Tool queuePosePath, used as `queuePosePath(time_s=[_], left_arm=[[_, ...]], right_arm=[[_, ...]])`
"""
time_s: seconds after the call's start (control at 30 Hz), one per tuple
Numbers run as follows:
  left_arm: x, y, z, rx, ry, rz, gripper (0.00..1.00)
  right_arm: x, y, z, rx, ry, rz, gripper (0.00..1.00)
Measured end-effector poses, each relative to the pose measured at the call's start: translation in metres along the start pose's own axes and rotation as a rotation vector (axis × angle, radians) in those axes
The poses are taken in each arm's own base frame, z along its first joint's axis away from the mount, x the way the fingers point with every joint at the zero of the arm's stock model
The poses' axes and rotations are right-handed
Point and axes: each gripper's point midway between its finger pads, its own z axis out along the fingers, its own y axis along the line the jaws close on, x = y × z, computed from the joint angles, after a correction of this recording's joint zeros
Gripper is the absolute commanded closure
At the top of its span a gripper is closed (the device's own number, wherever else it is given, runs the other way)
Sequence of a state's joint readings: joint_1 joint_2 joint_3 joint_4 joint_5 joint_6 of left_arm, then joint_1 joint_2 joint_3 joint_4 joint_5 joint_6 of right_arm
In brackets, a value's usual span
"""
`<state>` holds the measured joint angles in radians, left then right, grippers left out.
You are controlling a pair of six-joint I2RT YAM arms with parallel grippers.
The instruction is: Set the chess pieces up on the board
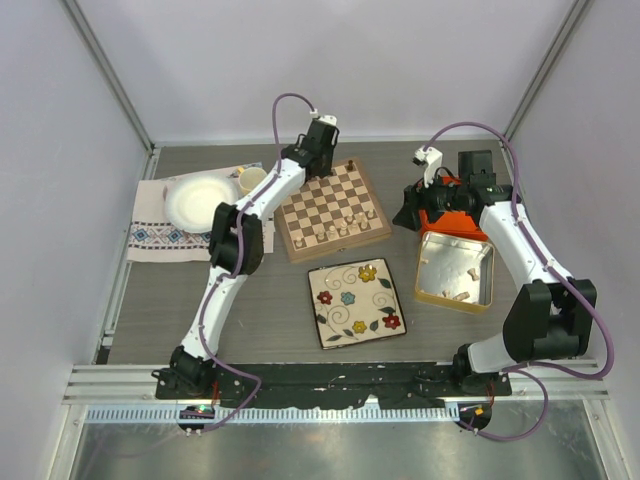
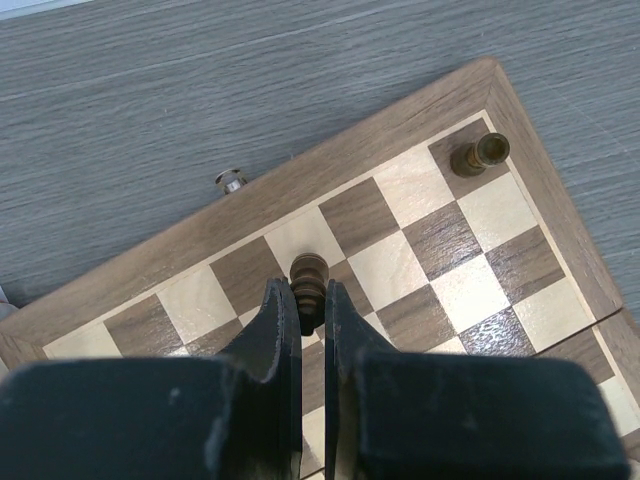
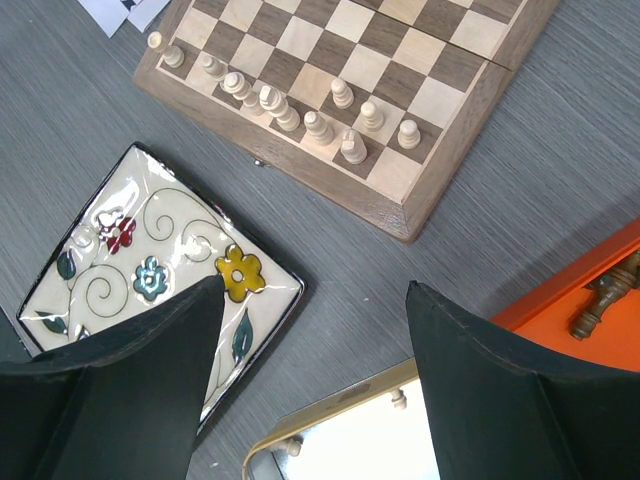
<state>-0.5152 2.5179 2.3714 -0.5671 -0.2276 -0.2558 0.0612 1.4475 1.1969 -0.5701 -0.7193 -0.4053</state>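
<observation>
The board (image 1: 333, 210) lies at the table's centre back. My left gripper (image 2: 308, 296) is shut on a dark brown chess piece (image 2: 308, 276) just above the board's far row. Another dark piece (image 2: 478, 155) stands on the far corner square. Several pale chess pieces (image 3: 300, 110) stand in the board's near rows (image 1: 345, 228). My right gripper (image 3: 315, 290) hangs open with nothing in it, right of the board (image 3: 450, 140), over bare table and the tin's edge.
A gold-rimmed tin (image 1: 455, 270) holds a few pale pieces (image 3: 398, 398). An orange box (image 3: 590, 290) behind it holds a dark piece (image 3: 605, 300). A floral plate (image 1: 355, 300) lies in front of the board. A white plate (image 1: 200, 200) and cup (image 1: 250, 180) sit on a cloth at the left.
</observation>
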Motion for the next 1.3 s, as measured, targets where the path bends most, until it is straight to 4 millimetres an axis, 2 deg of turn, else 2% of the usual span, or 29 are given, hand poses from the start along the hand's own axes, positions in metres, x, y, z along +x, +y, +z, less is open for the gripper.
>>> queuePosePath(time_s=[0.3, 1.0, 1.3], left_arm=[[0.002, 0.0, 0.007, -0.007, -0.009, -0.001, 0.92], [0.001, 0.002, 0.016, -0.016, -0.029, -0.007, 0.65], [0.002, 0.005, 0.017, -0.025, -0.027, -0.011, 0.6]], right_arm=[[0.002, 0.0, 0.0, -0.002, 0.005, 0.002, 0.21], [0.005, -0.002, 0.002, -0.008, 0.011, 0.015, 0.2], [0.005, -0.003, 0.001, -0.009, 0.008, 0.018, 0.2]])
